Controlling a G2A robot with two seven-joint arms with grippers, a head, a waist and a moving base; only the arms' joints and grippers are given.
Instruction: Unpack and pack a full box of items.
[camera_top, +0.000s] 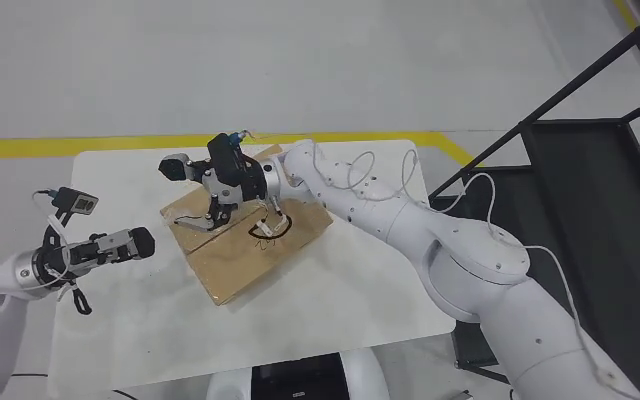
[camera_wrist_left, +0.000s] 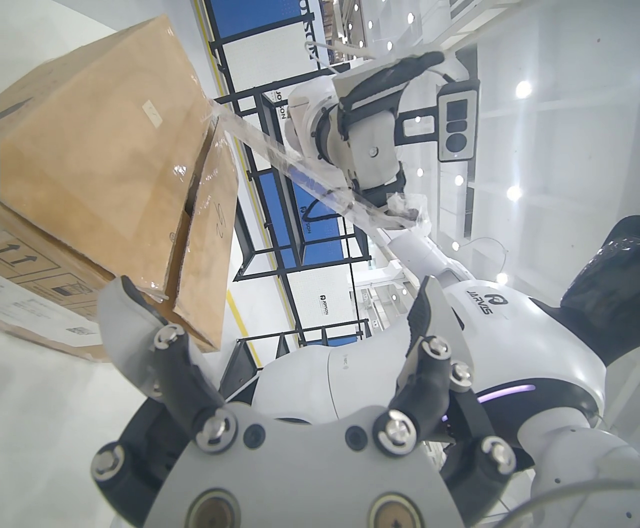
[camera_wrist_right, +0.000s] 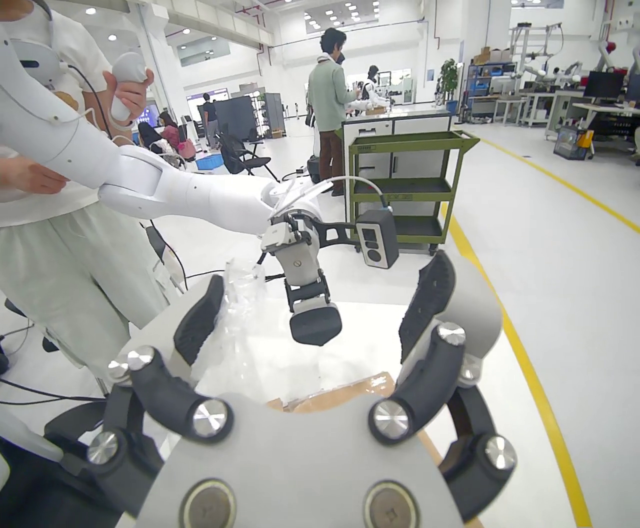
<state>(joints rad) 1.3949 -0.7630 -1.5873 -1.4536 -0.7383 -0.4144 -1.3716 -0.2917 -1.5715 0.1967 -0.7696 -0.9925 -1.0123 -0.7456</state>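
Observation:
A brown cardboard box (camera_top: 240, 240) lies in the middle of the white table (camera_top: 330, 300), its top flaps closed. My right gripper (camera_top: 190, 188) hovers over the box's far left corner, open (camera_wrist_right: 327, 280), with crumpled clear tape (camera_wrist_right: 240, 290) clinging to one finger. In the left wrist view a strip of that clear tape (camera_wrist_left: 280, 160) stretches from the box's (camera_wrist_left: 100, 150) top seam up to the right gripper. My left gripper (camera_top: 140, 242) hangs open (camera_wrist_left: 275, 290) over the table's left side, level with the box and holding nothing.
A black metal rack (camera_top: 590, 200) stands right of the table. A green cart (camera_wrist_right: 400, 190) stands on the floor beyond the table's left edge. A yellow floor line (camera_top: 100, 145) runs behind the table.

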